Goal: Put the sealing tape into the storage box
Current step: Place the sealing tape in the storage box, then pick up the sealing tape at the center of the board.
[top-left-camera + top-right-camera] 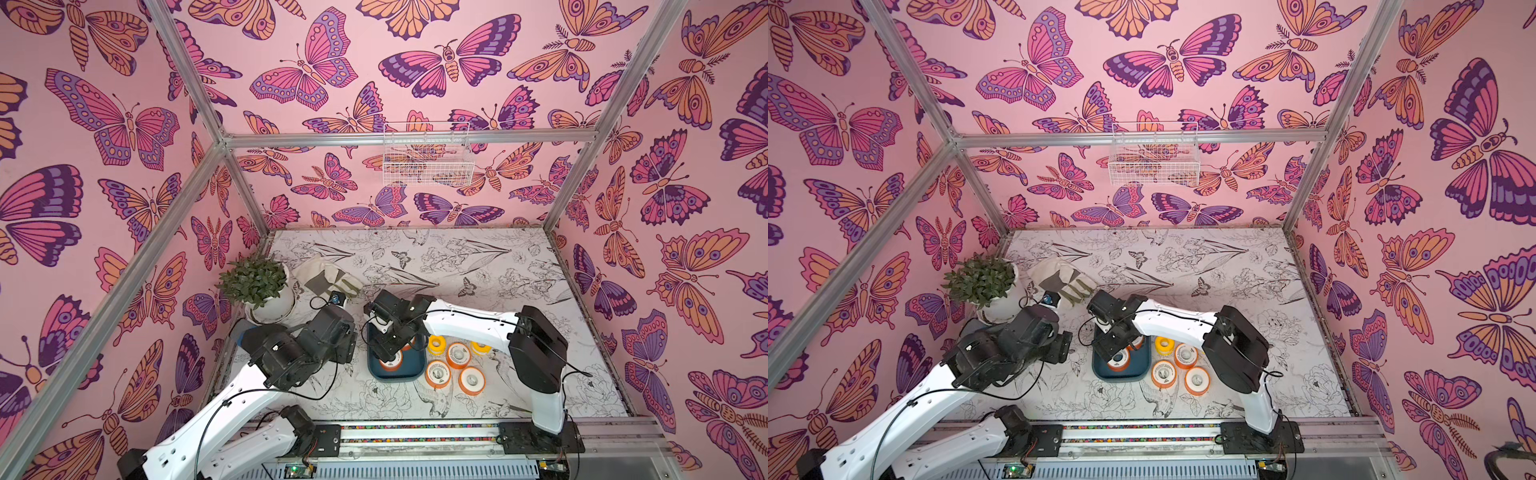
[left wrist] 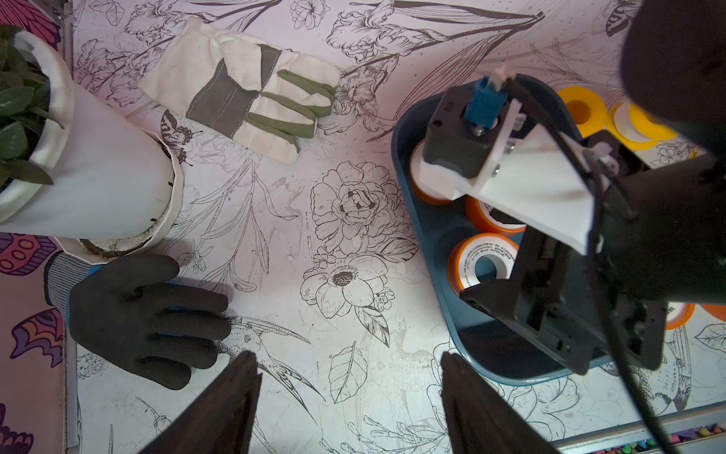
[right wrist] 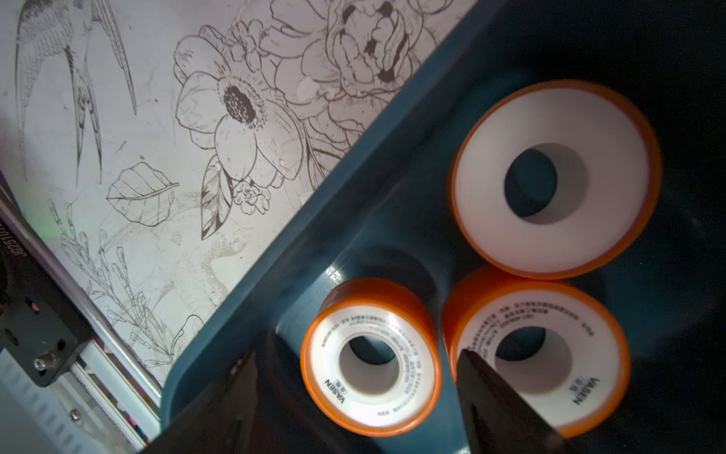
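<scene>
- Step in hand: drop-off. The right gripper (image 3: 359,353) is down inside the storage box (image 3: 314,236), jaws apart either side of a small orange spool (image 3: 371,377) that sits flat on the box floor. There looks to be a gap at each finger, so I judge there's no pinch.
- In the box: three spools. These are that one, a second orange spool (image 3: 538,361) just beside it, and a third orange spool (image 3: 554,177) next to those.
- Outside the box: three loose orange spools (image 1: 458,354) (image 1: 437,373) (image 1: 471,380) and four yellow spools (image 1: 436,344) (image 1: 478,347). All lie on the table (image 1: 457,270) just beside the box's long side nearest the right arm's base, and three yellow ones are partly or fully hidden by that arm.
- The left gripper (image 2: 347,355) has its fingers apart and is empty, over bare table beside the box's opposite long side.
- Next move, my read: lift the right gripper straight up — one finger sits close to the second orange spool, so no sideways drift. Then go across to the loose spool nearest the box, jaws wide enough to span it, and come down square.
- Roughly three of ten are stowed.
</scene>
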Robot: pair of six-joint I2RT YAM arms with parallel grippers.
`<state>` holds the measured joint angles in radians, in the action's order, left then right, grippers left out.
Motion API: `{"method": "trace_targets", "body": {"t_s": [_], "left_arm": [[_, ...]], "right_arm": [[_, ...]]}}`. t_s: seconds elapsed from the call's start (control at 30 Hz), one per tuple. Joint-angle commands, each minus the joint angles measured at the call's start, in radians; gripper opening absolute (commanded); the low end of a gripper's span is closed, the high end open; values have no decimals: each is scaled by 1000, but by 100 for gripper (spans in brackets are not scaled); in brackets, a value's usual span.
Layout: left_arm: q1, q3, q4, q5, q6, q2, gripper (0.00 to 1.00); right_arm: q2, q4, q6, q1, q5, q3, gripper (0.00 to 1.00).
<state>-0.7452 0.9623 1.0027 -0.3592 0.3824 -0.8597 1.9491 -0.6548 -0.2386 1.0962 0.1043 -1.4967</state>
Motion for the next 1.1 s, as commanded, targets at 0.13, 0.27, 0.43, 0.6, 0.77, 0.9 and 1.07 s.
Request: {"method": "trace_targets", "body": {"t_s": [0.13, 0.27, 0.43, 0.6, 0.77, 0.9, 1.07], "left_arm": [[8, -11, 6, 9, -9, -3, 77], [9, -11, 1, 24, -12, -6, 77], [9, -11, -8, 53, -20, -9, 74], [9, -14, -26, 115, -29, -10, 71], [9, -16, -49, 167, -28, -13, 68], [9, -14, -53, 181, -28, -27, 68], [9, -16, -54, 185, -30, -34, 68]], "right_arm": [[-187, 84, -8, -39, -106, 117, 80], [-313, 161, -33, -104, -156, 243, 79], [-518, 265, -64, -209, -247, 436, 78], [-721, 399, -93, -294, -423, 658, 78], [-893, 527, -100, -342, -600, 864, 80], [-1017, 604, -94, -363, -790, 1002, 83], [-1177, 713, -86, -392, -930, 1146, 86]]}}
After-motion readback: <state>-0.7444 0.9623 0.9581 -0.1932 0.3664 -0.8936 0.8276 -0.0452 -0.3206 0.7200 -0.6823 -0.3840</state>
